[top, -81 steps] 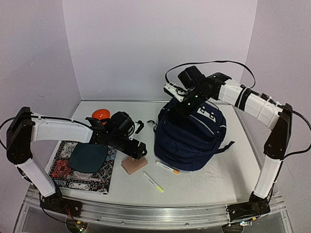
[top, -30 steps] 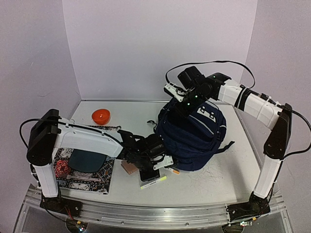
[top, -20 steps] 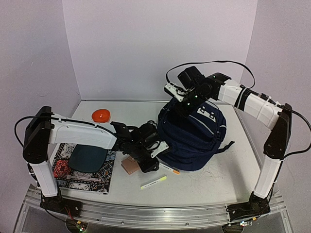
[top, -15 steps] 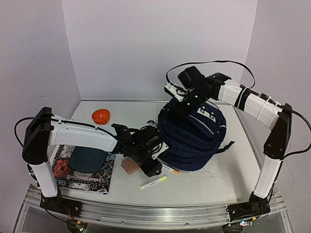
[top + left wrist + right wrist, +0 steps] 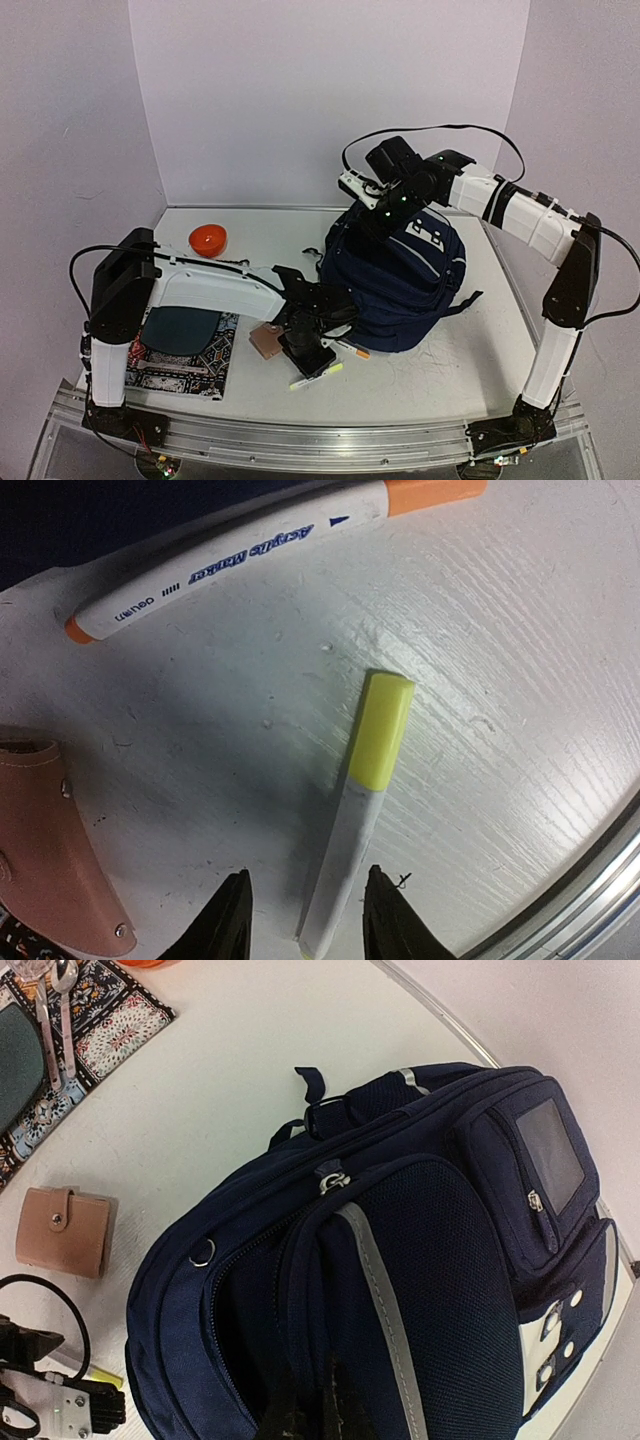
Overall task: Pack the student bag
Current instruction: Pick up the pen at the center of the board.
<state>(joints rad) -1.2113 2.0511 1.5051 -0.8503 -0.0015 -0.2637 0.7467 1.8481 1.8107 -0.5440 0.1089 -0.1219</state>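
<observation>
Centrally, student bag (image 5: 395, 285): navy with grey stripes, upright on the white table (image 5: 450, 375), right of centre.
Right gripper (image 5: 374, 222): at the bag's top, fingers pressed together; whether fabric is caught cannot be told.
Orange-capped marker (image 5: 260, 550): flat, just beside the bag's near-left foot.
Yellow-capped highlighter (image 5: 365, 810): near the marker, apart from it.
Left gripper (image 5: 305, 920): fingers spread, one each side of the highlighter's white end.
Pink wallet (image 5: 266, 340): just left of that gripper.
Patterned mat (image 5: 190, 370) bearing a dark plate (image 5: 180, 328): far left.
Orange bowl (image 5: 208, 239): behind the mat.
</observation>
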